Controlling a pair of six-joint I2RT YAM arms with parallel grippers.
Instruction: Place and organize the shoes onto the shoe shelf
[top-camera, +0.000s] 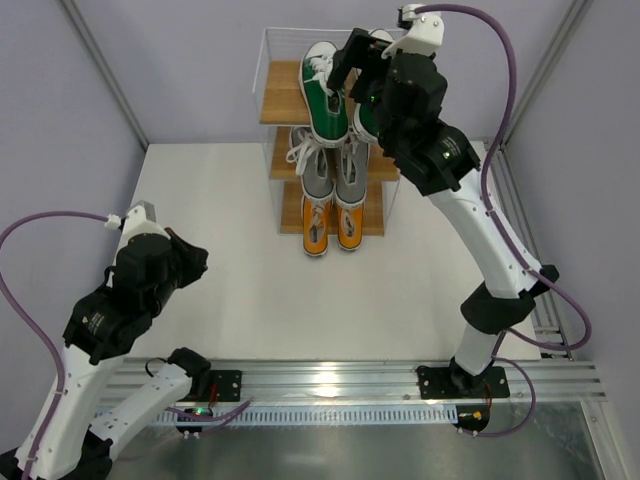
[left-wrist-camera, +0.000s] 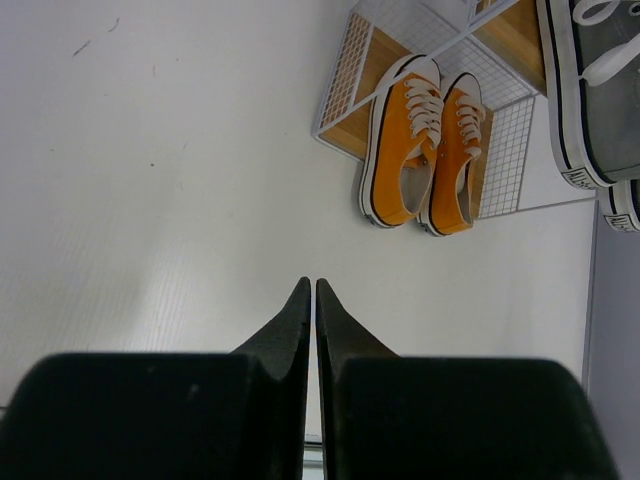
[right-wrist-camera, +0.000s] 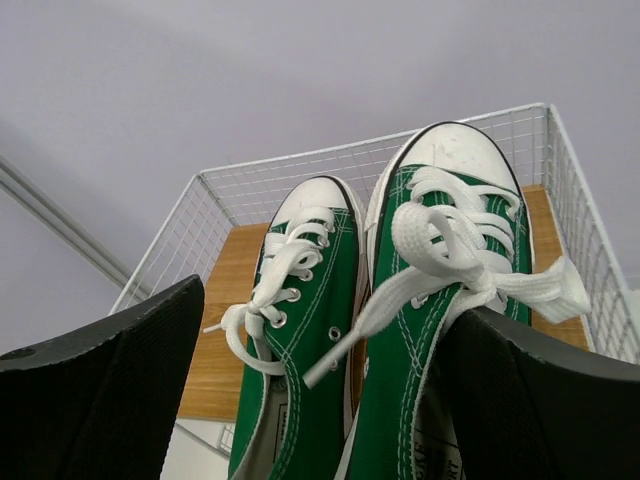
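R gripper (right-wrist-camera: 330, 300) wide, astride green shoes (right-wrist-camera: 400, 400)

Left gripper (left-wrist-camera: 311, 287) closed tight, right gripper (right-wrist-camera: 330, 300) spread wide

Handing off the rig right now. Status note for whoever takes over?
Left gripper: fingers shut, empty, over bare table, short of the shoe shelf.
Right gripper: fingers open, straddling the green pair on the top tier; its right finger is close against the right green shoe, contact unclear.
Grey pair: middle tier. Orange pair: bottom tier.
Done: all three pairs are on the shelf.
Left: probably back the right arm out clear of the laces, then check that the right green shoe sits square.
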